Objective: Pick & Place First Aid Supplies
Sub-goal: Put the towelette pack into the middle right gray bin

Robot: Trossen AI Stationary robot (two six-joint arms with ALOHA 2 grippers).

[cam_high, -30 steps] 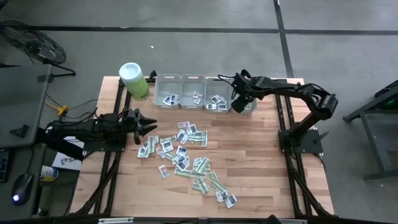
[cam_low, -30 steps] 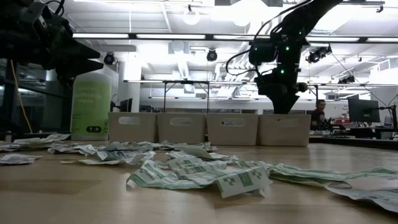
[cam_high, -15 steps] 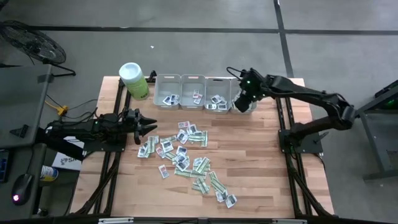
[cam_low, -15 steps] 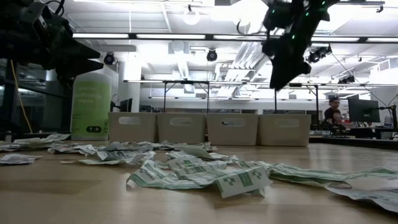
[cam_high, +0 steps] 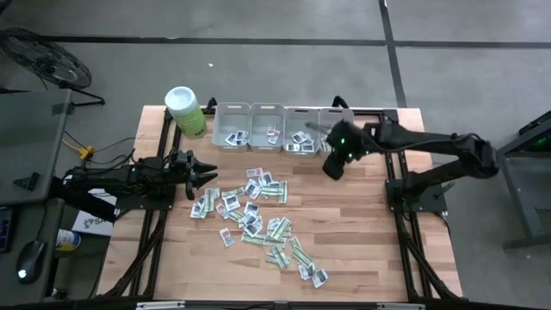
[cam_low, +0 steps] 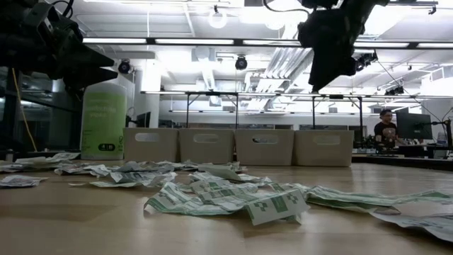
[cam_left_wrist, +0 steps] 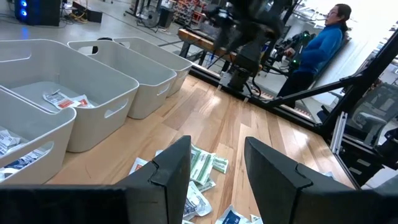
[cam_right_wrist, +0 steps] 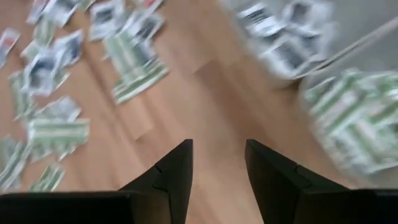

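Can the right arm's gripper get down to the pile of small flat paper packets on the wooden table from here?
Probably yes. The right gripper hangs open and empty above bare wood, just off the grey plastic bins, and nothing stands between it and the paper packets.

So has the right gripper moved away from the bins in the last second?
Yes. The right gripper was over the rightmost grey bin; now it hangs open and empty over bare table, nearer the packets.

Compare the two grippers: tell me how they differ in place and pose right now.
The left gripper sits at the left edge of the scattered packets, pointing across the table; the right gripper hangs over bare wood in front of the grey bins, angled down toward the pile. The left gripper is nearer the lime-green canister; the right gripper is nearer the rightmost bin. Both are open and hold nothing.
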